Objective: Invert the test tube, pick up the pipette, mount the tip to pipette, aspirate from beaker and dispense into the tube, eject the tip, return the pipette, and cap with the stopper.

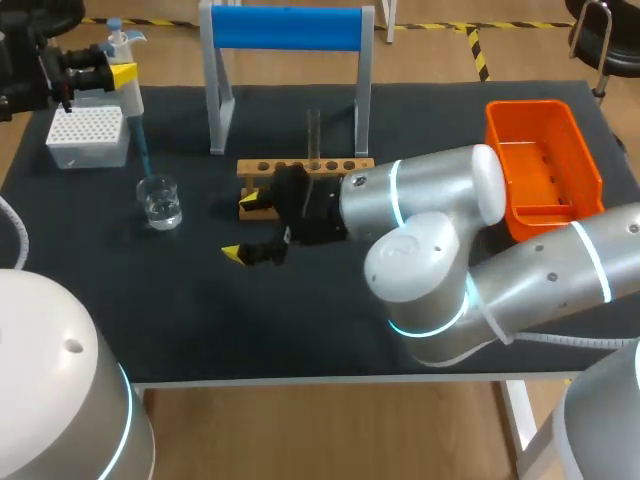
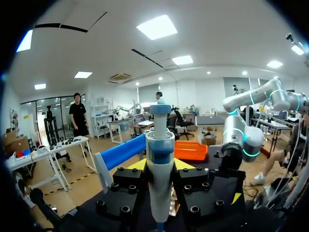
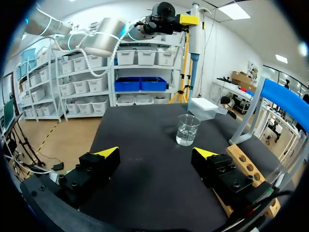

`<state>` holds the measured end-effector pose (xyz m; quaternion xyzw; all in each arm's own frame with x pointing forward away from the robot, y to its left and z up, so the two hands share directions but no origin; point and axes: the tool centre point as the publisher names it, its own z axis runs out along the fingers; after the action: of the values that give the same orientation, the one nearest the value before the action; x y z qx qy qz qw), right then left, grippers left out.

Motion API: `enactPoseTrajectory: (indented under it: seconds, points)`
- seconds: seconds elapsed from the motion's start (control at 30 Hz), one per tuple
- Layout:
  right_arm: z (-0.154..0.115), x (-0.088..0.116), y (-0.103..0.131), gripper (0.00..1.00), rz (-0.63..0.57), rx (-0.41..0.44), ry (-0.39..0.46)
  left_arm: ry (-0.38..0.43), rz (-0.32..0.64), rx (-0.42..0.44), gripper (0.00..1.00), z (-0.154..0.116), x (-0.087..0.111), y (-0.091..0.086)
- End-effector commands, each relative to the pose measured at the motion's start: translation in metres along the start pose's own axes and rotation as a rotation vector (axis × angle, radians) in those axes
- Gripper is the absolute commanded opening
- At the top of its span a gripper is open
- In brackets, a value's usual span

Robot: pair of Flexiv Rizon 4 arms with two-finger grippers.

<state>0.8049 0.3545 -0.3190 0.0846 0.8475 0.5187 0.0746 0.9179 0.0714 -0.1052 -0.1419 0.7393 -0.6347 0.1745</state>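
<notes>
pipette [image 1: 128, 85] is clamped upright between the fingers of the left gripper [image 2: 160, 165] at the table's far left, its blue shaft running down beside the tip box [image 1: 88, 135] to the rim of the beaker [image 1: 160, 201]. right gripper [image 1: 240, 229] hangs with fingers spread wide and nothing between them, just in front of the wooden rack [image 1: 305, 167], where the test tube [image 1: 313, 135] stands upright.

Tip box [image 1: 88, 135] sat at the bench's [image 1: 300, 320] far left, beaker [image 1: 160, 202] just before it, pipette [image 1: 131, 100] held above it in the left pincer [image 2: 160, 166], tube rack [image 1: 305, 168] mid-bench, test tube [image 1: 313, 135] upright in it, stand [image 1: 285, 30] behind, bin [image 1: 545, 130] far right, right pincer [image 1: 240, 230] before the rack.
</notes>
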Motion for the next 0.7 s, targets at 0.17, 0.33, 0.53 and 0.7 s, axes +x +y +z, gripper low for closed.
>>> enactPoseTrajectory:
  seconds: [0.17,0.33,0.53,0.7]
  points:
    - [0.038,-0.008,0.003,1.00,0.014,0.036,-0.063,-0.002,0.001,0.002,0.00,0.000,0.001,0.000]
    - [0.040,-0.016,0.000,1.00,0.019,0.050,-0.085,-0.002,0.001,0.002,0.00,0.000,0.001,0.000]
    - [0.041,-0.021,-0.003,1.00,0.033,0.050,-0.103,-0.002,0.001,0.002,0.00,0.000,0.001,0.000]
    - [0.042,-0.025,-0.003,1.00,0.041,0.055,-0.117,-0.002,0.001,0.002,0.00,0.000,0.001,0.000]
